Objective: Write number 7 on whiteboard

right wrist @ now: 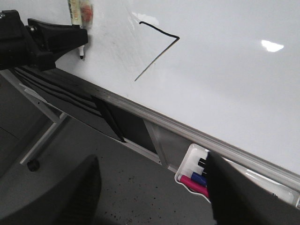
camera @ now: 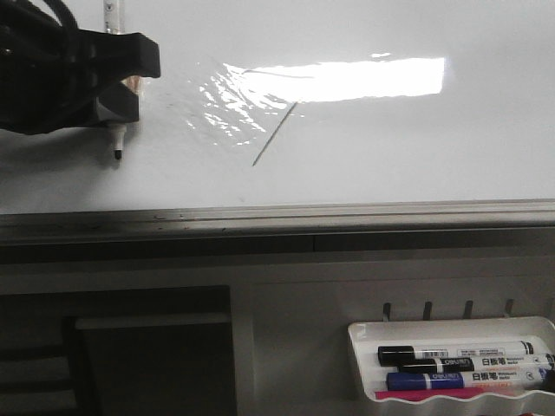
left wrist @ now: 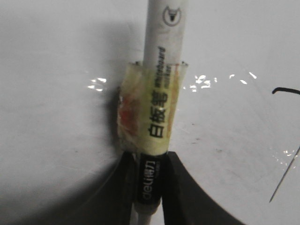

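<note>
Gripping the marker [left wrist: 157, 108] in our left gripper [camera: 117, 95], we're holding its tip beside the number 7 [right wrist: 157, 47] on the whiteboard [camera: 416, 156]. Our right gripper [right wrist: 150, 192] is hanging spread, holding nothing.

One whiteboard [camera: 416, 165], one number 7 [camera: 276, 130] drawn on it, single mark made of two strokes. One marker [left wrist: 159, 108] clamped in the left gripper [camera: 117, 104], one band of yellowish tape [left wrist: 151, 112] around it. Two grippers total, the right gripper [right wrist: 150, 197] showing two dark fingers. One white tray [camera: 451, 329] below the board's near edge, toward the right corner: three markers in it, two black-capped [camera: 455, 356], one blue [camera: 460, 380], plus one pink item [camera: 434, 395], type unclear
</note>
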Action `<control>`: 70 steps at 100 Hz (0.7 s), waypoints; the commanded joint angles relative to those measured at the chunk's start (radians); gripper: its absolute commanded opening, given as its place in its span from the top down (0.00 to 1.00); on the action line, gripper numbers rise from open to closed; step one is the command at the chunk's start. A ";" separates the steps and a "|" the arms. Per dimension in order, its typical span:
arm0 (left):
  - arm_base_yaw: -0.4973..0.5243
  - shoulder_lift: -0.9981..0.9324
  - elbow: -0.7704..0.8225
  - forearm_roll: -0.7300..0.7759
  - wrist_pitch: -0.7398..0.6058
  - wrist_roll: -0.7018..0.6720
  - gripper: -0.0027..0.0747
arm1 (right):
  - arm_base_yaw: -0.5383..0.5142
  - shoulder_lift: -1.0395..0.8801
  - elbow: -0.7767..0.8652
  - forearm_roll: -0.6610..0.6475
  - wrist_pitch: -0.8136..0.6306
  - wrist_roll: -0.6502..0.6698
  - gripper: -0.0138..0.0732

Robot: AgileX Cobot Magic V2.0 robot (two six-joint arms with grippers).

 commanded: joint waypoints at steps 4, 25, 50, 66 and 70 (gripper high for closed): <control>0.002 -0.012 -0.038 0.019 -0.043 -0.009 0.99 | -0.005 -0.007 -0.026 0.025 -0.067 0.001 0.36; 0.002 -0.012 -0.038 0.019 -0.047 -0.009 0.99 | -0.005 -0.007 -0.026 0.025 -0.067 0.001 0.36; 0.002 -0.012 -0.038 0.019 -0.045 -0.009 0.76 | -0.005 -0.007 -0.026 0.025 -0.065 0.001 0.36; 0.002 -0.012 -0.038 0.017 -0.045 -0.009 0.46 | -0.005 -0.007 -0.026 0.025 -0.063 0.001 0.36; 0.002 -0.012 -0.038 0.017 -0.045 -0.009 0.38 | -0.005 -0.007 -0.026 0.025 -0.062 0.001 0.36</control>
